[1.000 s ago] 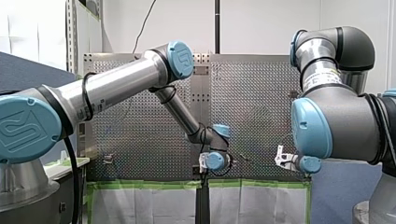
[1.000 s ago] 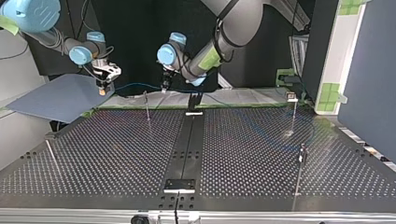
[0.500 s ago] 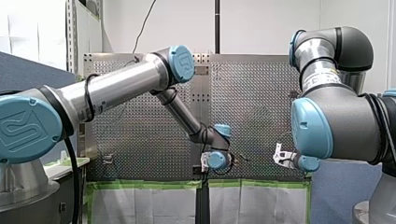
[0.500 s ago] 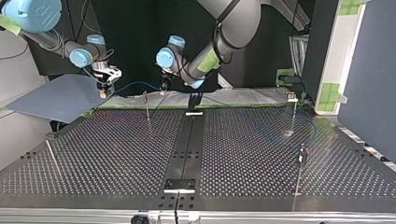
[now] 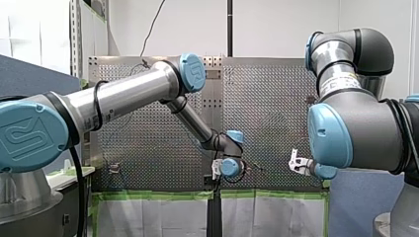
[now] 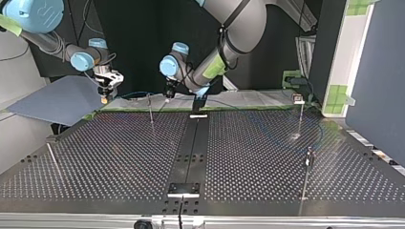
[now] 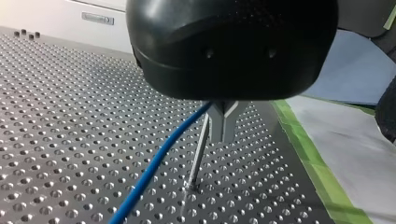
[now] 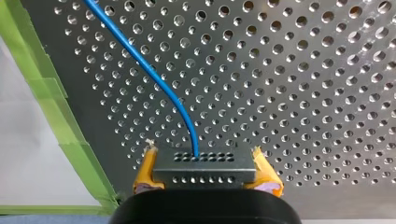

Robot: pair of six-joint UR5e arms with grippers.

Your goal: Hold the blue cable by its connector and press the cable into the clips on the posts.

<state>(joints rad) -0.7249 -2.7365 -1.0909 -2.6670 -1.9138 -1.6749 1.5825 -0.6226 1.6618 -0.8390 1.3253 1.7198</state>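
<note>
In the right wrist view my right gripper [image 8: 205, 164] is shut, its yellow pads [image 8: 145, 173] clamping a dark grey connector [image 8: 204, 175]. The blue cable [image 8: 154, 79] leaves the connector over the perforated table. My left gripper [image 7: 223, 134], black with metal fingers, is shut on the blue cable [image 7: 159, 163] right beside a thin post [image 7: 198, 154]. In the top view my right gripper [image 6: 103, 98] hangs at the far left edge of the table and my left gripper [image 6: 168, 93] near the far middle. The cable [image 6: 136, 93] runs between them, above a post [image 6: 150, 109].
More thin posts stand at the top view's right [image 6: 301, 114], near right [image 6: 308, 167] and near left [image 6: 50, 157]. Green tape [image 8: 51, 107] edges the table, with a blue sheet [image 6: 57, 100] beyond it. A black strip [image 6: 191, 148] runs down the table's middle.
Both grippers have sunk a little at the table's far edge in the top view, and the stretch of cable between them hangs lower, nearer the post.
</note>
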